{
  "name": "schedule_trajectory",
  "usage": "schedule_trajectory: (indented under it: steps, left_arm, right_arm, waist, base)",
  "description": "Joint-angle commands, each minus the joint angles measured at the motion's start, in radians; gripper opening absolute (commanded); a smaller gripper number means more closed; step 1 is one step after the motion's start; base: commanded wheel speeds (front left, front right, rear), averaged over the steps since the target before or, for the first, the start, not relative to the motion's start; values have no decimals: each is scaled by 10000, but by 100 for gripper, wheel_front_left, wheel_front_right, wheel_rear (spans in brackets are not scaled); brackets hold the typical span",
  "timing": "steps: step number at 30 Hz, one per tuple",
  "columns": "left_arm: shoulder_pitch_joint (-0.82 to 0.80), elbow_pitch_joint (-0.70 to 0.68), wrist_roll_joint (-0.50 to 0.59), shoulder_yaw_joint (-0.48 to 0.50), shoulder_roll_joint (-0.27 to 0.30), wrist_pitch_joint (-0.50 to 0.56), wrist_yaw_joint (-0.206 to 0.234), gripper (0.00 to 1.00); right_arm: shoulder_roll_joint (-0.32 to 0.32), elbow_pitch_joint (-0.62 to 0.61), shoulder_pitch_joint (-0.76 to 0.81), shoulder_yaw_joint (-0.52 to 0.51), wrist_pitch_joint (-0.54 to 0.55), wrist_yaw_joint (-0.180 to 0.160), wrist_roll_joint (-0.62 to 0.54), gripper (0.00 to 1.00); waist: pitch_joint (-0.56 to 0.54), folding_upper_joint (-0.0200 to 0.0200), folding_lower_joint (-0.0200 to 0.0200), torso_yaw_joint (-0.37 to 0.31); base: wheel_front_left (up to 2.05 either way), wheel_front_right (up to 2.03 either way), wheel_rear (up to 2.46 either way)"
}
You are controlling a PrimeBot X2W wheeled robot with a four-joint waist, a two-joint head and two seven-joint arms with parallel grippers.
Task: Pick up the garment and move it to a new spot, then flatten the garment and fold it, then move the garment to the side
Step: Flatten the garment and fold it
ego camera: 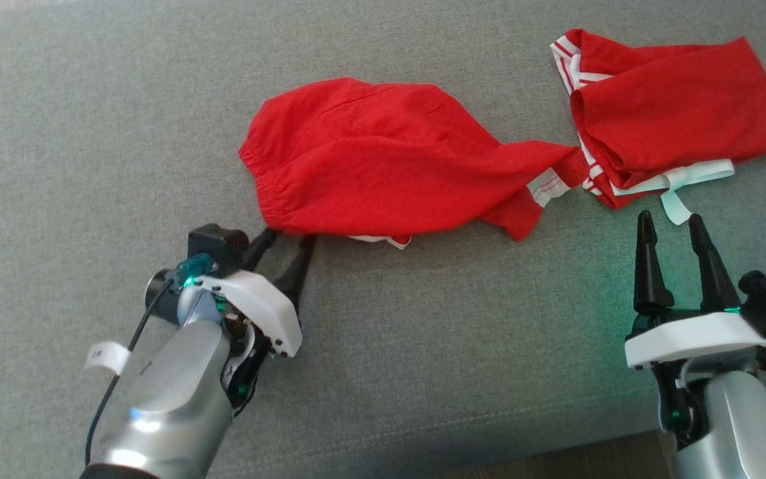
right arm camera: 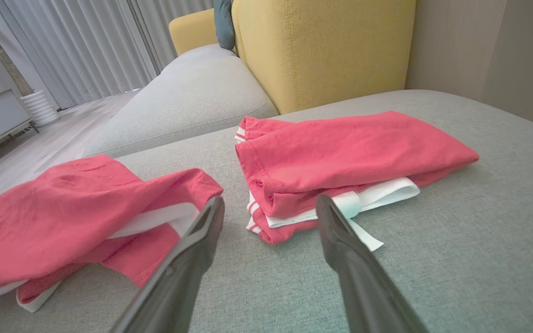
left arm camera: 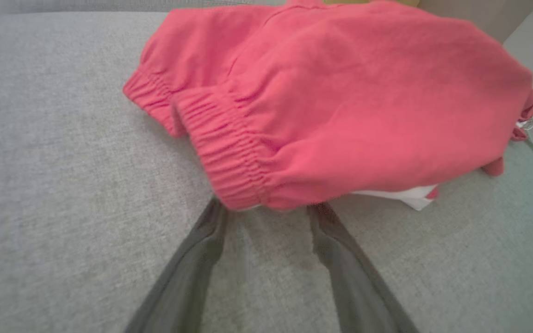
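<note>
Head view centres the bunched red cotton shorts with an elastic waistband (ego camera: 383,159), not yet flattened. A folded red garment with white stripes (ego camera: 675,113) lies just beside them at upper right, seemingly set aside. The left gripper (ego camera: 288,238), released, straddles the waistband's lower edge, probably to take hold there. The right gripper (ego camera: 669,219), also released, hovers at lower right. Everything rests on a grey woven sofa seat (ego camera: 90,133); a yellow backrest (right arm camera: 322,51) and pale curtains (right arm camera: 77,46) stand behind.

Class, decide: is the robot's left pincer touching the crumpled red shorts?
Touching. In the left wrist view both fingertips of the left pincer lie under the elastic waistband of the crumpled shorts, which drapes over them.
</note>
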Motion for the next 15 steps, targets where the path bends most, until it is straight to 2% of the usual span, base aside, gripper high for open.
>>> schedule_trajectory:
  steps: [1, 2, 10, 15]
  left_arm:
    - [-515, -291, -92, 198, 254, -127, -61, 5]
    - [-522, -352, -94, 195, 271, -128, -61, 0]
    - [-368, -817, -63, 217, 369, -130, -61, 0]
    - [-235, -1151, 42, 301, 387, -130, -61, 0]
  right_arm:
    - [-41, -276, -297, 208, 15, 65, -44, 100]
    - [-41, -257, -297, 198, 15, 65, -47, 100]
    - [-41, 1, -419, 325, 157, 65, -91, 100]
    - [-41, 683, -904, 702, 498, 65, 7, 100]
  waist:
    - [17, 0, 0, 21]
    - [19, 0, 0, 34]
    - [-25, 0, 0, 274]
    - [-87, 0, 0, 535]
  base:
    - [0, 0, 0]
    - [0, 0, 0]
    - [0, 0, 0]
    - [0, 0, 0]
